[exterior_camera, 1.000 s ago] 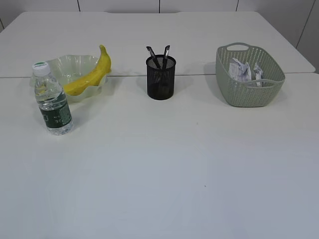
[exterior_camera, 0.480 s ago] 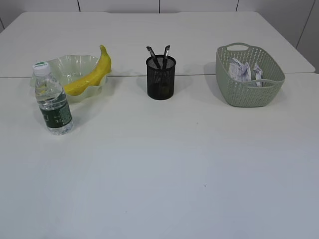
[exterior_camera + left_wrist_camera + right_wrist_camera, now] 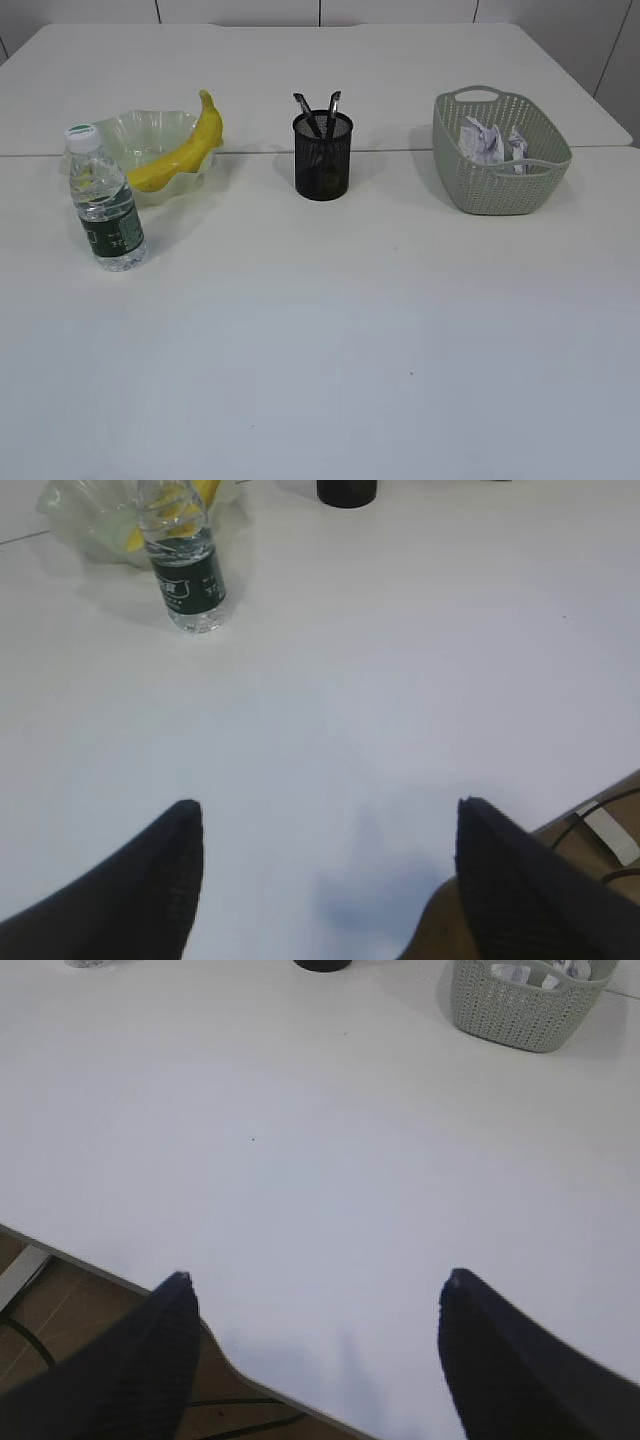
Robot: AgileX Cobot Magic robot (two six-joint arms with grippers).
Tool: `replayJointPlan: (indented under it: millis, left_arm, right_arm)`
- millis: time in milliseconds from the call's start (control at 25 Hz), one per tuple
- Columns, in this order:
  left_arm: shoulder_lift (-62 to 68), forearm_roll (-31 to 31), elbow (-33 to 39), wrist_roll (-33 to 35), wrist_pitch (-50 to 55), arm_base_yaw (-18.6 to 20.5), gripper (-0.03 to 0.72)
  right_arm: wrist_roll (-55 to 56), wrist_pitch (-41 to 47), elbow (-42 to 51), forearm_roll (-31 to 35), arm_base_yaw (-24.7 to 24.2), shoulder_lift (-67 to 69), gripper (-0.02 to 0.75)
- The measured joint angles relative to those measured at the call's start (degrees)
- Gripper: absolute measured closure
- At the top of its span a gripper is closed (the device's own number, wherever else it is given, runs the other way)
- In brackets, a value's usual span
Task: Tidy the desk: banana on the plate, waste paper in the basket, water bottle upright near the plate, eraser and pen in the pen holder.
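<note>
Wide bare stretch of white table [image 3: 330,340] fills near and middle area, nothing standing on it; obstacles line far side only: upright water bottle [image 3: 105,198] at left, just in front of plate [image 3: 150,135] holding banana [image 3: 185,150]; black mesh pen holder [image 3: 323,155] in centre with pens sticking up; green basket [image 3: 500,150] at right; clear gaps between bottle, holder and basket.

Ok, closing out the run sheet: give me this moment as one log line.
banana: on plate | paper: in basket | bottle: upright by plate | pens: in holder | eraser: not visible | both grippers: open, empty
</note>
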Motion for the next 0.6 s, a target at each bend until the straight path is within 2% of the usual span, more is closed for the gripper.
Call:
replayJointPlan:
  millis: [120, 280, 400, 600]
  left_arm:
    - [0.00, 0.00, 0.00, 0.00, 0.00, 3.08, 0.128]
    - [0.00, 0.00, 0.00, 0.00, 0.00, 10.96, 0.144]
    - [0.00, 0.00, 0.00, 0.00, -0.09, 16.08, 0.153]
    - [0.00, 0.00, 0.00, 0.00, -0.09, 17.47, 0.160]
  right_arm:
    - [0.00, -0.08, 0.00, -0.02, -2.65, 0.00, 0.183]
    - [0.00, -0.08, 0.00, -0.02, -7.93, 0.00, 0.183]
    - [0.00, -0.08, 0.00, -0.02, -9.75, 0.00, 0.183]
    - [0.00, -0.14, 0.00, -0.02, -10.68, 0.00, 0.183]
